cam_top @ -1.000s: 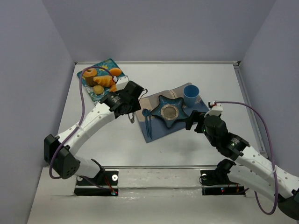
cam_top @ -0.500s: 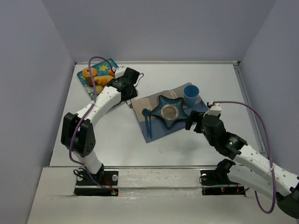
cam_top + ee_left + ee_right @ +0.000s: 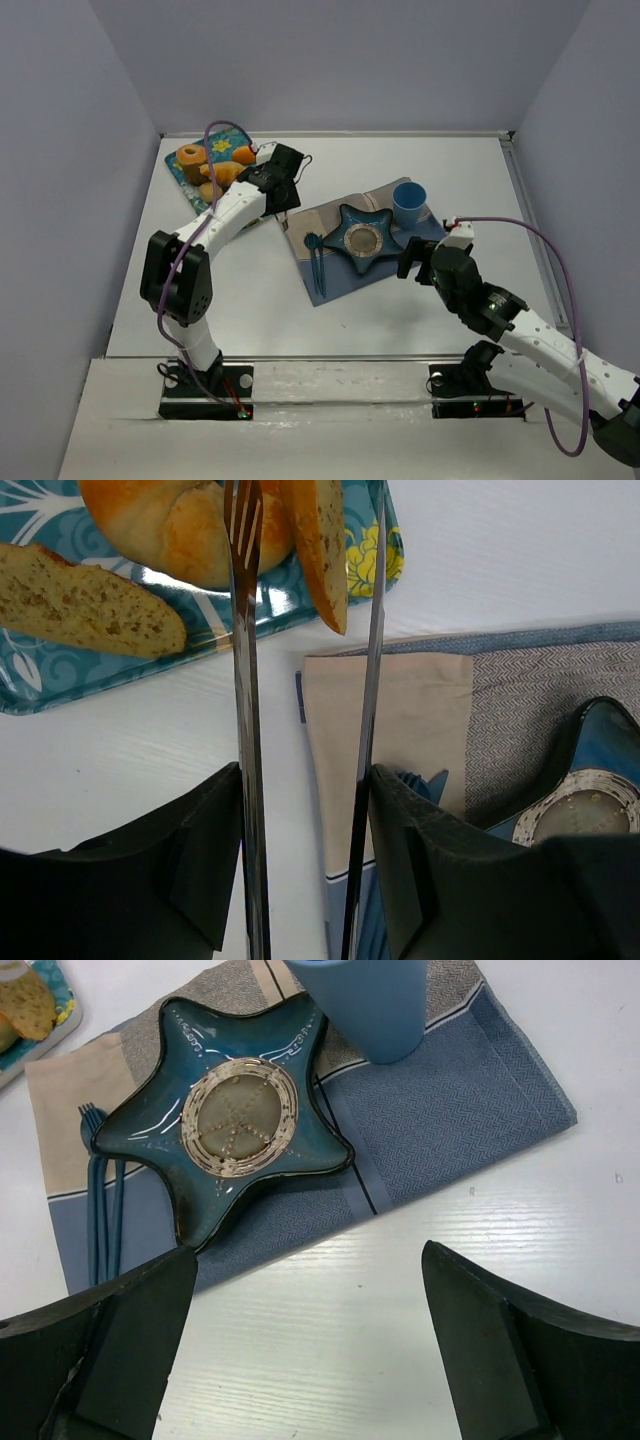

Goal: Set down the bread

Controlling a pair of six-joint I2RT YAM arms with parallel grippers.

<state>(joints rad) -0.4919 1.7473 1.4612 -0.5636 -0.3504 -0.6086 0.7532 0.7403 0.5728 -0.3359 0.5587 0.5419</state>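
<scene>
The left jaws are clamping tongs (image 3: 245, 730) whose arms are straddling a bread wedge (image 3: 320, 550) lying on the tray (image 3: 60, 680); the right jaws are hanging wide and empty near the plate (image 3: 190, 1020). The bread is looking light, soft and crumbly; pinching gently across its thick middle is probably working best, since squeezing hard is risking crushing it.
</scene>
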